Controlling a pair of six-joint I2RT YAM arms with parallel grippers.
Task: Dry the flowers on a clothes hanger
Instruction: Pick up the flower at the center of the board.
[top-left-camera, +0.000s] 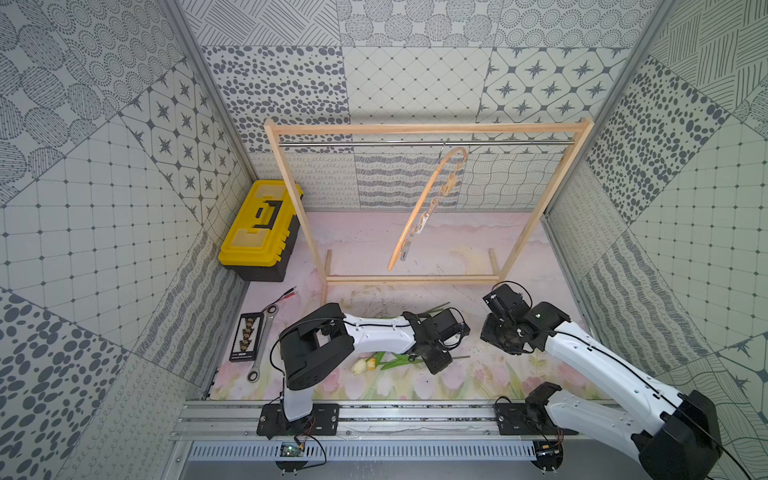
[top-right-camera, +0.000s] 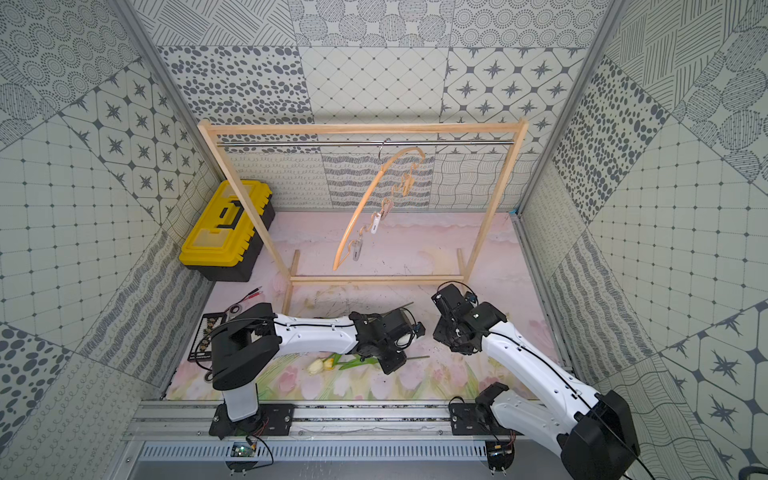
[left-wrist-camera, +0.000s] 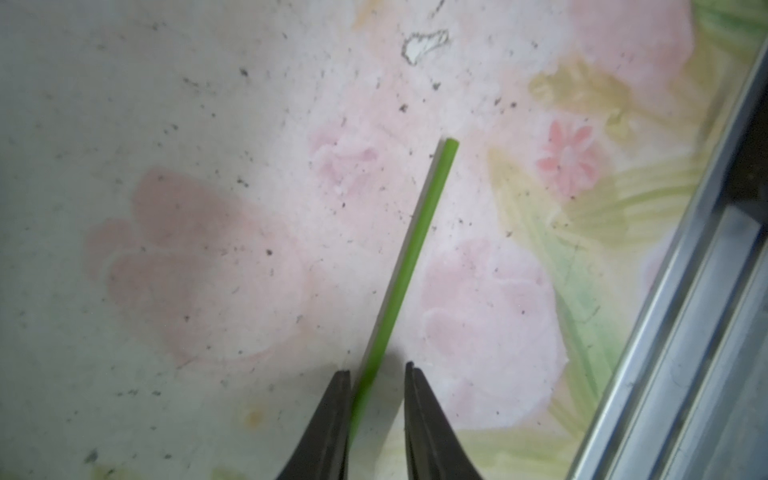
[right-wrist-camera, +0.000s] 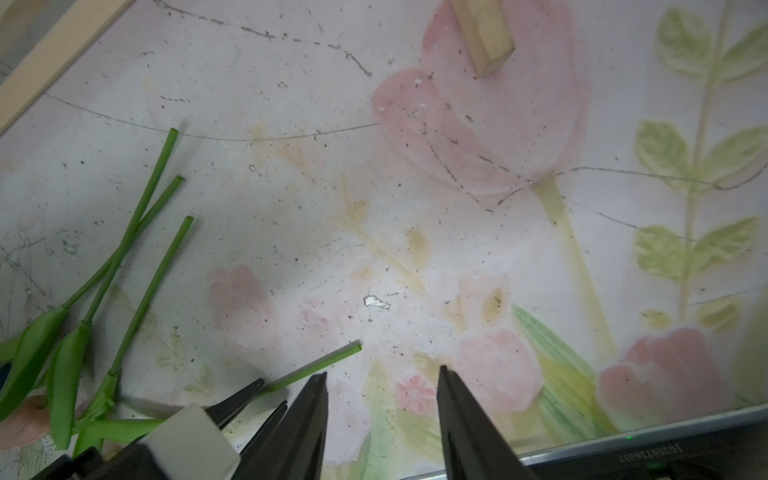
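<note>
My tulips (top-left-camera: 365, 365) lie flat on the mat, one thin green stem (left-wrist-camera: 415, 249) between my left gripper's (left-wrist-camera: 376, 368) parted jaws. The wooden hanger (top-left-camera: 413, 216) hangs askew from the rod.

Both top views are looking steeply down from high above the near rail (top-left-camera: 415, 419). They are taking in the whole booth up to the wooden frame (top-left-camera: 428, 129) and sharing almost the same scene, only shifted sideways. The left wrist camera is looking at the printed mat (left-wrist-camera: 124, 104) from very near, past the left gripper (left-wrist-camera: 376, 368) and along one green stem (left-wrist-camera: 415, 249). The right wrist camera is looking from a little farther, past the right gripper (right-wrist-camera: 382, 370), and is sharing that same stem end.
</note>
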